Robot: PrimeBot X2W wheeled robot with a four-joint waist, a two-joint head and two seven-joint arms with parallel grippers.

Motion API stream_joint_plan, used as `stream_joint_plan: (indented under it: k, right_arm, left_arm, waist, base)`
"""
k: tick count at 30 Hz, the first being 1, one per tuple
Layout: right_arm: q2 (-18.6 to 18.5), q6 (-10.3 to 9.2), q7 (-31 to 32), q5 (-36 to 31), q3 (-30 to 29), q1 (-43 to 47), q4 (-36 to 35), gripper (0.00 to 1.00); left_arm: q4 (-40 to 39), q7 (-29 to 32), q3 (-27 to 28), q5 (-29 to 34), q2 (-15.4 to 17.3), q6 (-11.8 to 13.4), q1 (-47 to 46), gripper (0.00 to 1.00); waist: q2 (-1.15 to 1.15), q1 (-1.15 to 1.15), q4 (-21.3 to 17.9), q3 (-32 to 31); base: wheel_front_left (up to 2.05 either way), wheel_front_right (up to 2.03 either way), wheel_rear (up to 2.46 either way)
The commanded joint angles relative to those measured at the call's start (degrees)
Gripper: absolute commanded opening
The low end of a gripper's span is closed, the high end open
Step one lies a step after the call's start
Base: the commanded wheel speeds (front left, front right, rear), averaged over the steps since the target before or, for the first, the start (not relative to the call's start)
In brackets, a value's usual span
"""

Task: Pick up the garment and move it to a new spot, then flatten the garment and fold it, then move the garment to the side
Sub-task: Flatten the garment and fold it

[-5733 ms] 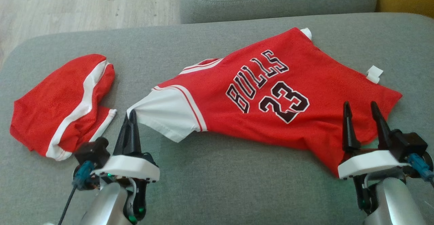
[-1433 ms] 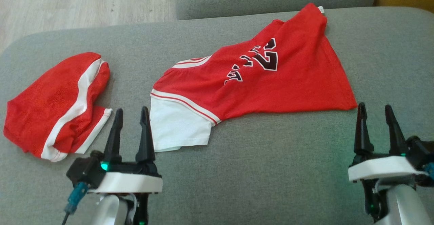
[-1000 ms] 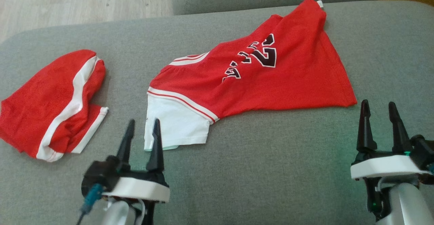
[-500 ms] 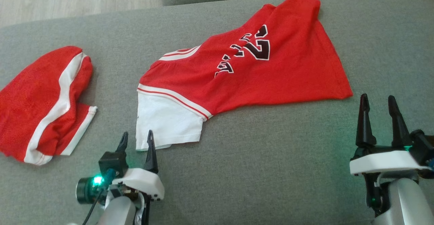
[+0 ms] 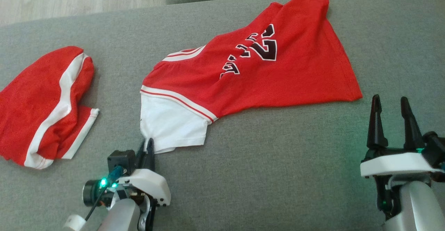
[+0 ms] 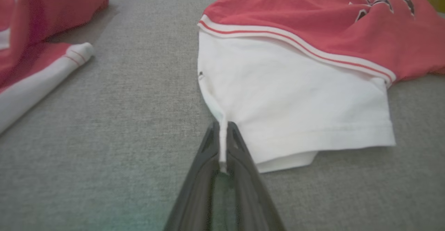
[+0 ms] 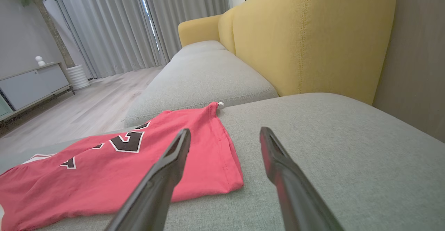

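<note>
Looking from the head view: red jersey (image 5: 278, 74) lies mid sofa cushion (image 5: 260, 175), partly doubled over, lettering half hidden, white sleeve (image 5: 174, 123) nearest the robot. Left hand (image 5: 147, 145) sits at the sleeve's near corner, fingers pressed together on cloth. Right hand (image 5: 389, 100) is spread, holds nothing, near the jersey's hem corner but apart from it. Red shorts (image 5: 45, 98) lie well off to the left, clear of the jersey.

Left wrist view: left hand (image 6: 222, 130) pinches a thin ridge of white sleeve edge. Only that edge is caught; the rest of the sleeve lies flat on the cushion.

Right wrist view: spread fingers (image 7: 167, 165) frame bare cushion and the hem corner (image 7: 233, 182); yellow backrest (image 7: 313, 32) behind.

Handling call: light, limp knit, no stiffness. It will drape and bunch rather than move as a sheet. The pinch looks shallow and could slip under load. Best holds are the seamed edges: sleeve hem, shoulder, bottom hem corners, one per hand, so it hangs open for flattening. The cushion weave looks grippy, so lift, don't drag.
</note>
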Motion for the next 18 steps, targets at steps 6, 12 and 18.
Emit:
stream_joint_plan:
  k: [6,12,18]
  right_arm:
    - [-0.3,0.39,-0.6,-0.9,-0.5,-3.4,0.4,1.00]
    - [-0.3,0.39,0.0,-2.2,-5.0,-7.6,9.9,1.00]
    - [-0.3,0.39,2.6,-1.8,-9.1,-13.3,20.9,1.00]
  left_arm:
    - [-3.3,-3.8,1.5,-2.3,0.6,-1.0,-1.4,0.00]
    - [-9.2,-8.8,2.5,-3.9,0.4,-2.3,-1.8,0.00]
    - [-13.2,-9.6,2.5,-3.7,0.3,-3.0,-1.1,0.00]
  waist:
    - [0.00,0.00,0.8,0.1]
    - [0.00,0.00,2.3,0.4]
    - [0.00,0.00,3.4,0.5]
  base:
    - [0.00,0.00,0.00]
    - [0.00,0.00,0.00]
    - [0.00,0.00,0.00]
